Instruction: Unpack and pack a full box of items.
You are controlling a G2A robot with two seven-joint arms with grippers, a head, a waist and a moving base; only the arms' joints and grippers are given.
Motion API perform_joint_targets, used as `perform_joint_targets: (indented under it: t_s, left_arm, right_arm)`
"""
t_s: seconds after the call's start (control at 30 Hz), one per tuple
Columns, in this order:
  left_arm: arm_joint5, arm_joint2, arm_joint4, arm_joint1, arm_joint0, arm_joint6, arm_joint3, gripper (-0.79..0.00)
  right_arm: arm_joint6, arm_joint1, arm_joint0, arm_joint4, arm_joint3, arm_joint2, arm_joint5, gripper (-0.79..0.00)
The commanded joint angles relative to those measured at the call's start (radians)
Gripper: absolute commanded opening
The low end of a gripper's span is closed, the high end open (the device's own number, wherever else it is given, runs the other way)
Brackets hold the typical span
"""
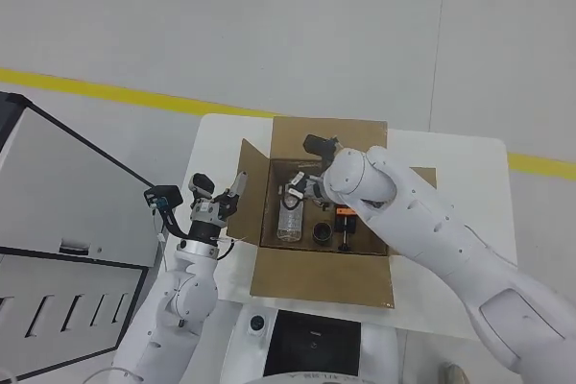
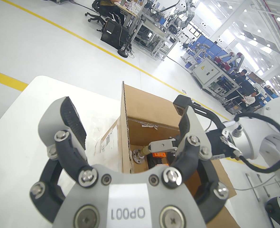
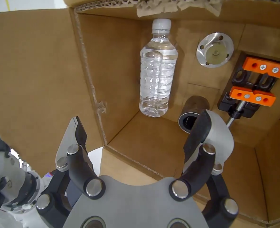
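My right hand (image 3: 140, 122) hangs spread wide and empty over the open cardboard box (image 1: 317, 274) on the tabletop (image 1: 442, 163). On the box floor lie a water bottle (image 3: 157, 72), a flanged metal disc (image 3: 214, 49), a steel bearing sleeve (image 3: 193, 115) and an orange-jawed vise (image 3: 254, 88). My left hand (image 2: 127, 107), also wide and empty, sits just outside the box's side flap. By my reckoning unpacking has scarcely begun, and the repacking is all ahead.
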Motion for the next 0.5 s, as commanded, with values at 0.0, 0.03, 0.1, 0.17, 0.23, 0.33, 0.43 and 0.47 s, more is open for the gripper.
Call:
perform_joint_targets:
  t_s: [0.0,0.03,0.1,0.17,0.23,0.33,0.43,0.47]
  left_arm:
    - [0.0,0.0,0.0,0.0,0.0,0.0,0.0,0.0]
    - [0.0,0.0,0.0,0.0,0.0,0.0,0.0,0.0]
    - [0.0,0.0,0.0,0.0,0.0,0.0,0.0,0.0]
    - [0.0,0.0,0.0,0.0,0.0,0.0,0.0,0.0]
    - [0.0,0.0,0.0,0.0,0.0,0.0,0.0,0.0]
    - [0.0,0.0,0.0,0.0,0.0,0.0,0.0,0.0]
    - [0.0,0.0,0.0,0.0,0.0,0.0,0.0,0.0]
    - [0.0,0.0,0.0,0.0,0.0,0.0,0.0,0.0]
  right_arm:
    - [-0.012,-0.003,-0.002,0.002,0.013,-0.002,-0.007,0.0]
    - [-0.012,-0.003,-0.002,0.002,0.013,-0.002,-0.007,0.0]
    - [-0.012,-0.003,-0.002,0.002,0.013,-0.002,-0.007,0.0]
    - [-0.012,-0.003,-0.002,0.002,0.013,-0.002,-0.007,0.0]
    - [-0.012,-0.003,-0.002,0.002,0.013,-0.002,-0.007,0.0]
    - [-0.012,-0.003,-0.002,0.002,0.013,-0.002,-0.007,0.0]
    - [-0.028,-0.004,-0.02,0.004,-0.003,-0.008,-0.04,-0.274]
    - [-0.032,-0.005,-0.021,-0.003,-0.006,-0.012,-0.044,-0.323]
